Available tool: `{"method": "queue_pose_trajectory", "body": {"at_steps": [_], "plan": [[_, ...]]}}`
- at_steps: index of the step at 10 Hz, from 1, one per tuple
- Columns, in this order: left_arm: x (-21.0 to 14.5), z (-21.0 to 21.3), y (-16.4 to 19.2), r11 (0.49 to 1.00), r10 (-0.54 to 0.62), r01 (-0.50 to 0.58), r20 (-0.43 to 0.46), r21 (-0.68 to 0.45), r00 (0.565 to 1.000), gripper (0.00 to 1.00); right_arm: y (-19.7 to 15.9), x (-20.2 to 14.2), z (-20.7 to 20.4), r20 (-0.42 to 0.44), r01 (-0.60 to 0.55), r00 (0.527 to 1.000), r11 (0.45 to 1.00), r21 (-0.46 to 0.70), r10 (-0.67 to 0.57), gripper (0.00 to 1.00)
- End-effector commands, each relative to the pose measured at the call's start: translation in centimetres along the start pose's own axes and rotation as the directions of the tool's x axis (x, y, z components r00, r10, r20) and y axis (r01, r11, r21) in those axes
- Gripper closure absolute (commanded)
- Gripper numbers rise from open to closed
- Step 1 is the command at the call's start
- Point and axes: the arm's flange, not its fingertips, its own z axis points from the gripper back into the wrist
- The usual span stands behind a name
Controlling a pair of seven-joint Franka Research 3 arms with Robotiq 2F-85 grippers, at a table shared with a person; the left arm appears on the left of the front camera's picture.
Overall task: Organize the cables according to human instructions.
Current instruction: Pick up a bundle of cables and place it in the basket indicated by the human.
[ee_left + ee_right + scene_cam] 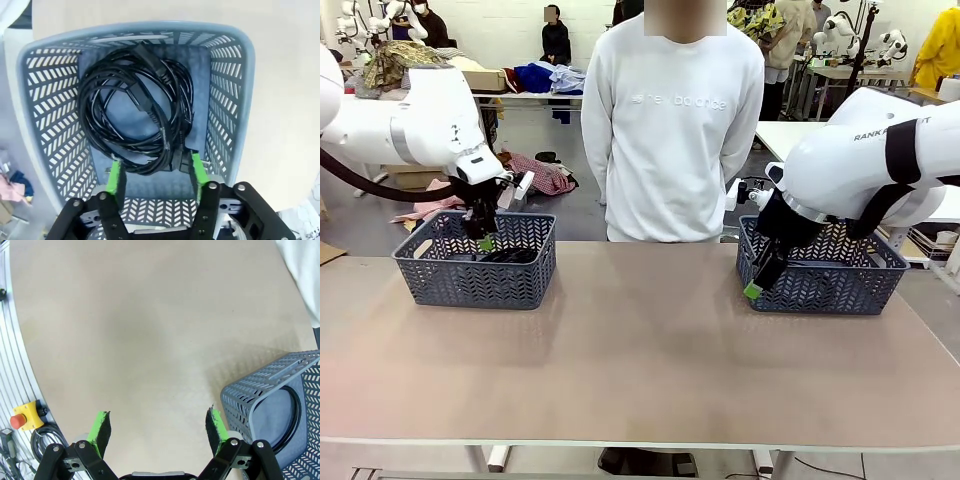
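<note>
Front view: the left gripper (pixel 486 240) hangs in the left basket (pixel 476 285) at 9 o'clock on the table (pixel 640 350); the right gripper (pixel 753 289) hovers by the right basket (pixel 825 290) at 3 o'clock. A person (pixel 672 120) stands at 12.

Left wrist view: the jaws stand wide and hold nothing, above coiled cables (pixel 135 110) lying on the basket floor.

Right wrist view: the jaws stand wide and empty over bare table, the basket at 4 o'clock.
</note>
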Motion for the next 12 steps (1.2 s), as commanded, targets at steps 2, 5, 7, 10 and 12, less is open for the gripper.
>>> {"method": "queue_pose_trajectory", "body": {"at_steps": [2, 5, 7, 10, 12], "plan": [[-0.3, 1.3, 1.0, 0.999, -0.02, 0.022, 0.03, -0.045, 0.999, 0.1, -0.1, 0.2, 0.1, -0.008, 0.002, 1.0, 1.0, -0.011, -0.002, 0.0], [-0.2, 2.4, 1.3, 0.998, -0.02, 0.022, 0.031, -0.06, 0.999, 0.0, -0.1, 0.2, 0.1, -0.008, 0.002, 1.0, 1.0, -0.011, -0.002, 0.0], [-0.1, 1.8, 1.0, 0.997, 0.019, -0.012, 0.09, -0.078, 0.996, 0.0, -0.1, 0.2, 0.1, -0.008, 0.002, 1.0, 1.0, -0.011, -0.002, 0.0], [0.2, 2.4, 0.9, 0.999, -0.005, 0.005, 0.014, -0.046, 1.0, 0.0, -0.1, 0.2, 0.1, -0.008, 0.002, 1.0, 1.0, -0.011, -0.002, 0.0], [0.2, 2.4, 0.9, 0.999, -0.005, 0.005, 0.014, -0.046, 1.0, 0.0, -0.1, 0.2, 0.1, -0.008, 0.002, 1.0, 1.0, -0.011, -0.002, 0.0]]}}
